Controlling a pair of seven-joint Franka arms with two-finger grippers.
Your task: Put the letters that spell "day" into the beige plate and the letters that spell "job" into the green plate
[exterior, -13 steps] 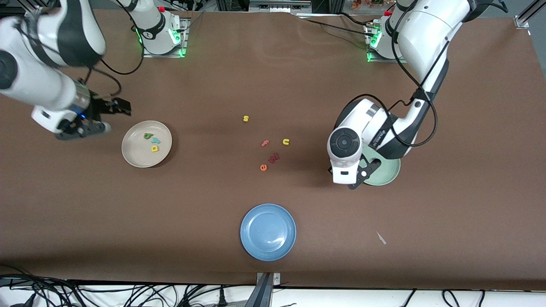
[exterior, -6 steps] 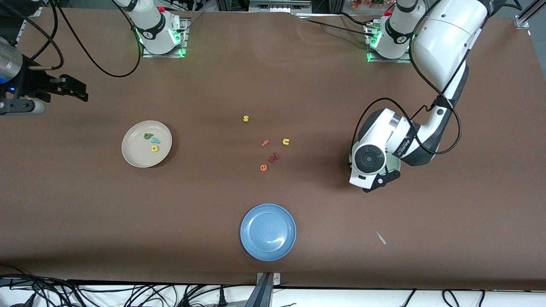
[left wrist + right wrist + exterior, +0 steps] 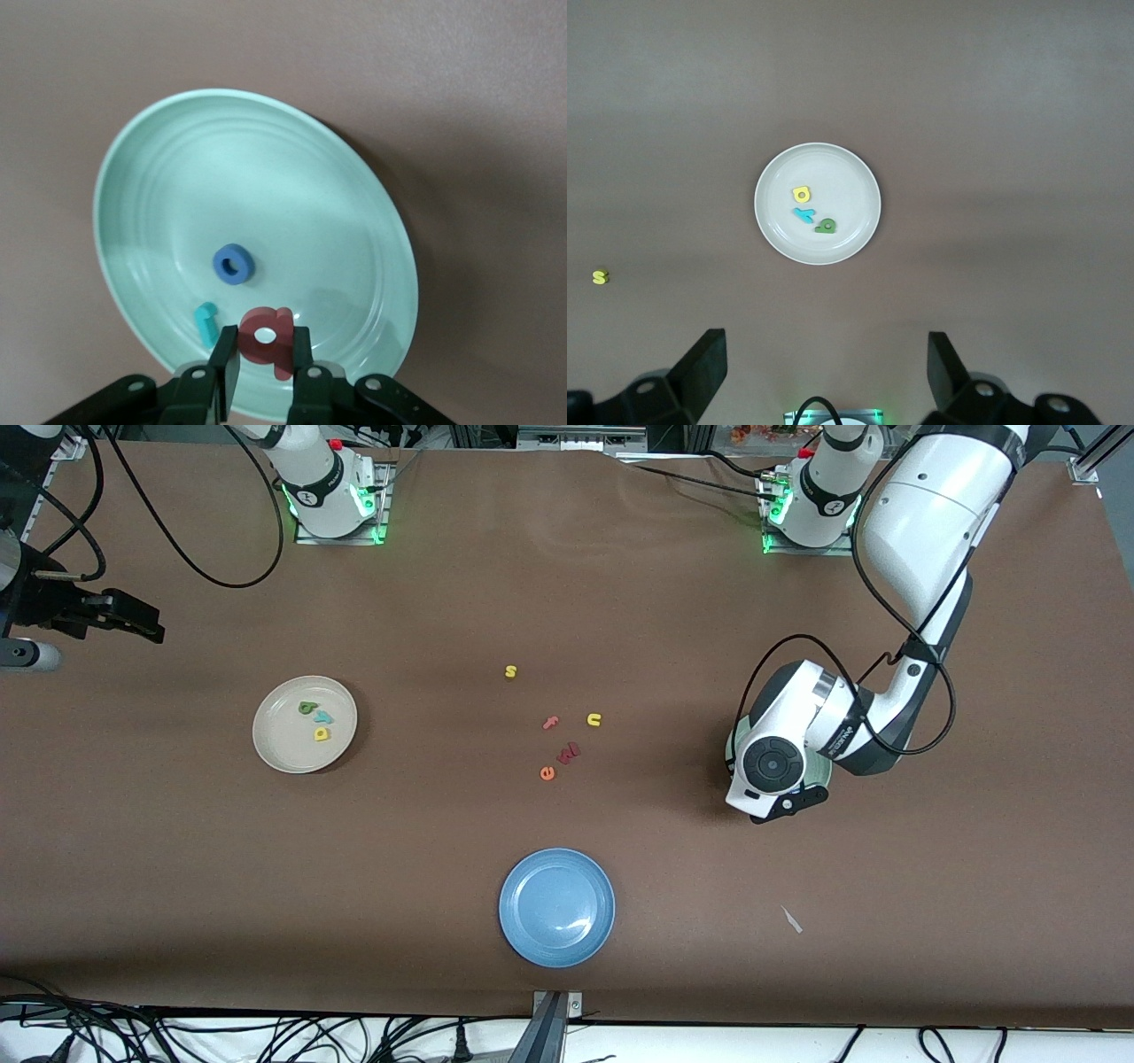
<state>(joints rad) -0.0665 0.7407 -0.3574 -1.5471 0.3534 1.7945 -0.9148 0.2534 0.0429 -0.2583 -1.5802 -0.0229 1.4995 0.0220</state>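
My left gripper (image 3: 265, 345) is shut on the salmon-pink b (image 3: 276, 326), held low over the green plate (image 3: 266, 177). The blue o (image 3: 233, 264) and the teal j (image 3: 206, 322) lie in that plate. In the front view the left gripper (image 3: 787, 804) and its wrist cover most of the green plate (image 3: 824, 776). The beige plate (image 3: 283, 744) holds the green d (image 3: 307, 708), teal y (image 3: 324, 716) and yellow a (image 3: 322, 733). My right gripper (image 3: 97, 633) hangs open and empty, high over the right arm's end of the table, with the beige plate (image 3: 842, 177) in its wrist view.
Loose letters lie mid-table: a yellow s (image 3: 510, 671), pink f (image 3: 551, 723), yellow u (image 3: 594, 719), a dark red letter (image 3: 568, 753) and an orange e (image 3: 547, 773). A blue plate (image 3: 556, 906) sits nearer the front camera. A white scrap (image 3: 791, 919) lies near the left arm's end.
The right arm has pulled away from beside the beige plate toward the table's end. The left gripper has shifted with the b to above the green plate.
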